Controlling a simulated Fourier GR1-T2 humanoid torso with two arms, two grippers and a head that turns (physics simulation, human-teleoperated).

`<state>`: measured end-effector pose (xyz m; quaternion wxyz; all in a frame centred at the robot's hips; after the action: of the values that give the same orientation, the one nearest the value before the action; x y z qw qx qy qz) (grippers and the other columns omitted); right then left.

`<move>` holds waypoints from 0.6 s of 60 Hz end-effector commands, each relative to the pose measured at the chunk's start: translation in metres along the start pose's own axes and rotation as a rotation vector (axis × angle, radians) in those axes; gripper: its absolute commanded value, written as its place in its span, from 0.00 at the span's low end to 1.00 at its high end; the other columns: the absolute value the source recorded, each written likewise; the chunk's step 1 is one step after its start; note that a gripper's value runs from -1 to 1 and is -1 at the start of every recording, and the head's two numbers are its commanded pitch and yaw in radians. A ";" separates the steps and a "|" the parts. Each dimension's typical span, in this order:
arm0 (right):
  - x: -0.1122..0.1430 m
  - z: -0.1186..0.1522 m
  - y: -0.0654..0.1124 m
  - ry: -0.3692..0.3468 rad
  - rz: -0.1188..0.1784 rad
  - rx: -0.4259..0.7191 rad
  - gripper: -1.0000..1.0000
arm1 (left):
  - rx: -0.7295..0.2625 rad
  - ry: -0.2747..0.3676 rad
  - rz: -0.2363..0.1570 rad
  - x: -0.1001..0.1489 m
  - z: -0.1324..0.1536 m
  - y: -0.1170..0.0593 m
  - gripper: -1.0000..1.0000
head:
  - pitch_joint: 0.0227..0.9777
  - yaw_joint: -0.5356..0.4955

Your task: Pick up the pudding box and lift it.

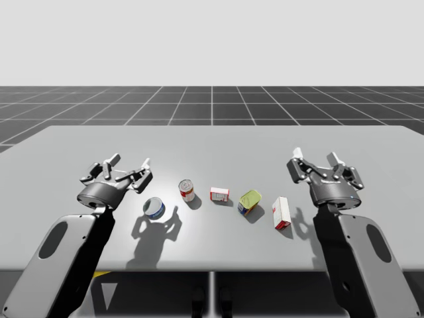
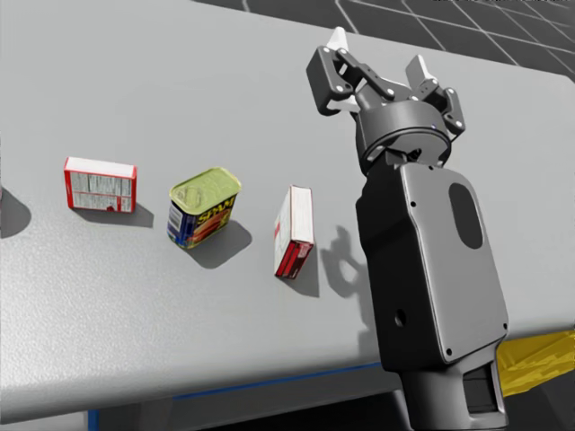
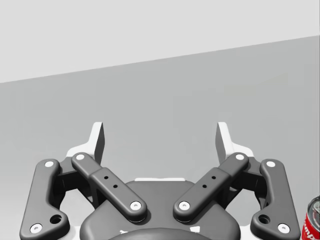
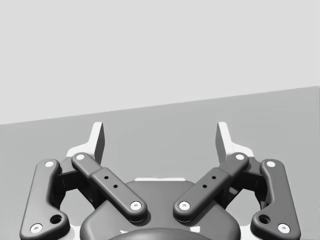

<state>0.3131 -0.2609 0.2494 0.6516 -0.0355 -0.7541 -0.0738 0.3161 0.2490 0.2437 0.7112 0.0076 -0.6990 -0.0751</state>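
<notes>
Pudding box (image 1: 282, 212), judged to be the slim red-and-white carton, stands on edge on table (image 1: 79, 142), near right claw (image 1: 315, 157). Both claws open, empty; left claw (image 1: 131, 161) well apart. Likely light, stiff card, tips easily: pinch broad faces, mid-height.

Grey table (image 1: 212, 142), dark gridded floor (image 1: 212, 103), pale backdrop (image 1: 212, 40)
</notes>
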 end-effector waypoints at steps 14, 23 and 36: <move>0.015 0.059 0.017 0.043 0.063 -0.042 0.00 | -0.007 0.008 0.002 0.000 0.001 -0.002 0.00 | 0.89 0.13; 0.009 0.096 0.027 0.049 0.082 -0.024 0.00 | -0.010 0.010 0.003 0.000 0.002 -0.003 0.00 | 0.88 0.13; -0.014 0.140 0.030 0.071 0.121 0.010 0.00 | -0.006 0.012 0.003 0.000 0.003 -0.003 0.00 | 0.88 0.13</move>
<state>0.2098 -0.2166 0.2372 0.6719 -0.0701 -0.7358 -0.0473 0.3136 0.2467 0.2432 0.7148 0.0046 -0.6951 -0.0770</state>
